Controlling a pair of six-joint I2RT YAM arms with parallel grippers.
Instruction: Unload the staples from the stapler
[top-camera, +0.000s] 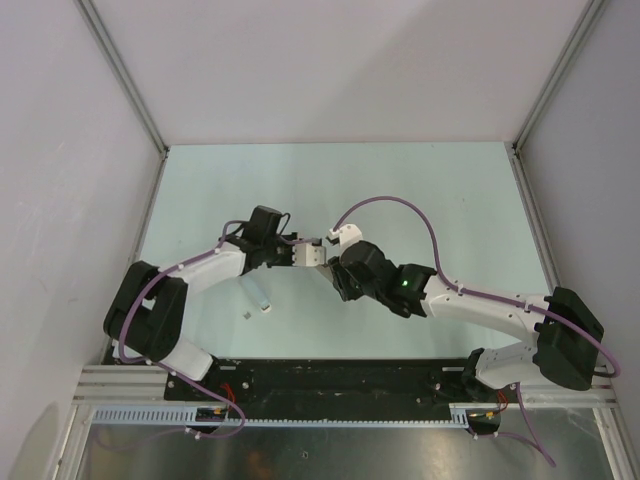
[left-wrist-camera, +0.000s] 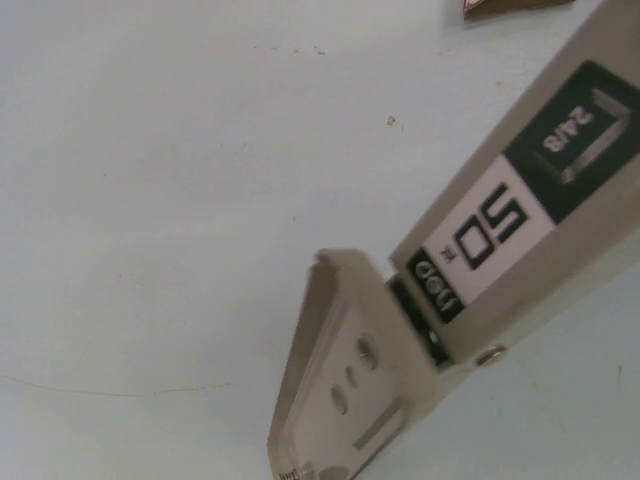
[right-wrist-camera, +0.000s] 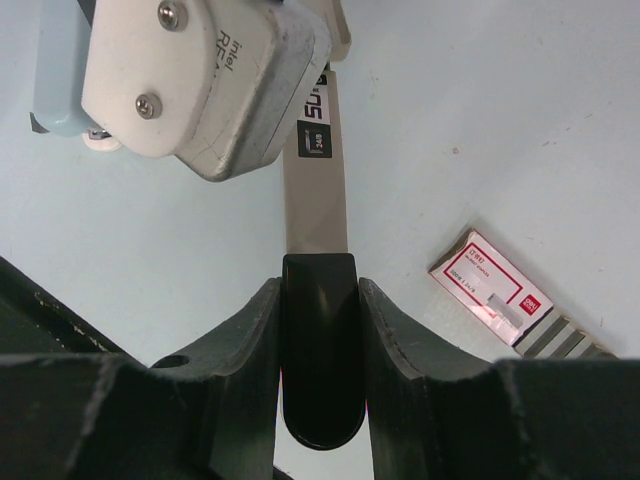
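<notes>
The white stapler is held above the table between both grippers at mid-table. In the left wrist view it hangs open: its base with the anvil is low, and its labelled top arm runs up to the right. My left gripper is shut on the base end; its fingers are out of the left wrist view. My right gripper is shut on the stapler's black end, with the white arm running away from it. I cannot make out any staples.
A small flat red-and-white box with a grey end lies on the table beside the grippers, and is hidden in the top view. A tiny grey bit lies near a light-blue thing. Walls enclose the pale table on three sides.
</notes>
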